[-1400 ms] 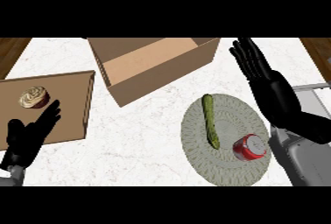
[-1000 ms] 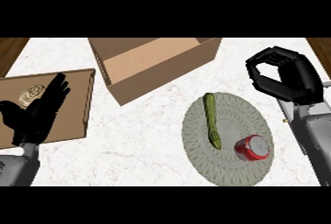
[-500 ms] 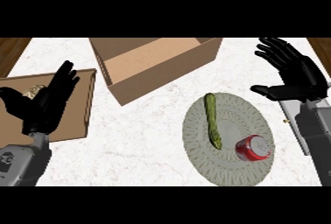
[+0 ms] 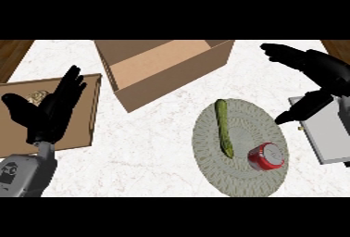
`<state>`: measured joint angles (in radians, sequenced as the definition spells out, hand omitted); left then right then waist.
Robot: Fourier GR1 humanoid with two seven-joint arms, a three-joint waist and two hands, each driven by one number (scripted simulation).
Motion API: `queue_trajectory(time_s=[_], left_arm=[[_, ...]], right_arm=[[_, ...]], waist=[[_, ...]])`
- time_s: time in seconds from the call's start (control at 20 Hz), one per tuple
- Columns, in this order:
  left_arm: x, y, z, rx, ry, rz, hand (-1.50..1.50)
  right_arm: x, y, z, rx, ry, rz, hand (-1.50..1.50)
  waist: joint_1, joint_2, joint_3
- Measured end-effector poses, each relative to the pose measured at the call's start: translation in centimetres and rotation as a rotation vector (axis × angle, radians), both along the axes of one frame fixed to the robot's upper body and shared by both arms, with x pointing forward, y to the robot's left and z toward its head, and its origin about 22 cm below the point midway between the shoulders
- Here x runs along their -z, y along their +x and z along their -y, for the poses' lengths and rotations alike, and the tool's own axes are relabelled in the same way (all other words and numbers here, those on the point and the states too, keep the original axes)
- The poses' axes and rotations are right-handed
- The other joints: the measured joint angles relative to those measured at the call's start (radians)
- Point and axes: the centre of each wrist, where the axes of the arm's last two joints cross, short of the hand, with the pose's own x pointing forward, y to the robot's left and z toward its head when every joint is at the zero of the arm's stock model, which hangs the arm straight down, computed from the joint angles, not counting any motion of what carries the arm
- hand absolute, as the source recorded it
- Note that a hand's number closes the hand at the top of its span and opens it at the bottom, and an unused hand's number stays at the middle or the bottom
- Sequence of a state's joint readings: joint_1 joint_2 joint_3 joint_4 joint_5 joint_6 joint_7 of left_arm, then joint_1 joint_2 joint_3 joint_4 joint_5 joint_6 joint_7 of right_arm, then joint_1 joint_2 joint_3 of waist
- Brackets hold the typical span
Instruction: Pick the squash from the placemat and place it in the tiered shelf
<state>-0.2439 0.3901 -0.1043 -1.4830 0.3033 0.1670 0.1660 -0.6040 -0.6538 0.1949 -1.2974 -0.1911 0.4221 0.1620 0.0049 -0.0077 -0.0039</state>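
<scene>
I'm looking down on the white marbled surface (image 4: 157, 152), and the long green squash (image 4: 223, 127) lies free on the round woven grey placemat (image 4: 226, 178), running lengthwise down its left half, tip toward the open brown cardboard box (image 4: 160, 65). Nothing has hold of it.

My right robot hand (image 4: 321, 74) is up and to the right of the squash, well apart from it, above the placemat's far right edge. Its fingers are spread and relaxed, thumb pointing down toward the mat, and it grips nothing. Part of it overlaps a flat grey tray-like piece (image 4: 328, 134) at the right edge; I can't tell what that piece is.

My left robot hand (image 4: 48, 109) is on the other side, well away from the squash, fingers straight and fanned out, empty. It hovers over a flat brown board (image 4: 78, 125), where a small pale object (image 4: 37, 96) peeks out beside the fingers.

A red can (image 4: 266, 156) lies on the placemat too, just beside the squash's near end, to its right.
</scene>
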Motion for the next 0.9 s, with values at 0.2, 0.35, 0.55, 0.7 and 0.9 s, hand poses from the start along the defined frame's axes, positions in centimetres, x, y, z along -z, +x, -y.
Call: queue_trajectory(time_s=[0.2,0.35,0.55,0.7,0.9], left_arm=[[-0.3,0.3,-0.2,-0.003,0.001,0.006,0.0],[-0.3,0.2,-0.4,-0.004,-0.005,0.004,0.0],[-0.4,0.3,-0.7,-0.007,-0.003,0.012,0.0],[-0.2,0.2,-0.4,-0.004,-0.003,0.01,0.0],[-0.1,0.0,-0.3,-0.005,-0.002,0.006,0.0]], right_arm=[[-2.0,-0.5,-3.5,-0.02,-0.316,0.056,-1.5],[-1.7,-1.1,-6.8,-0.013,-0.439,0.061,-1.5],[-0.5,-1.7,-10.7,-0.003,-0.516,0.046,-1.5],[0.4,-2.4,-12.4,-0.012,-0.576,0.024,-1.5],[1.1,-2.9,-14.3,0.002,-0.695,-0.006,-1.5]], waist=[[0.002,0.0,0.0],[0.002,0.002,0.001],[0.001,0.005,0.002],[-0.001,0.006,0.003],[-0.001,0.006,0.003]])
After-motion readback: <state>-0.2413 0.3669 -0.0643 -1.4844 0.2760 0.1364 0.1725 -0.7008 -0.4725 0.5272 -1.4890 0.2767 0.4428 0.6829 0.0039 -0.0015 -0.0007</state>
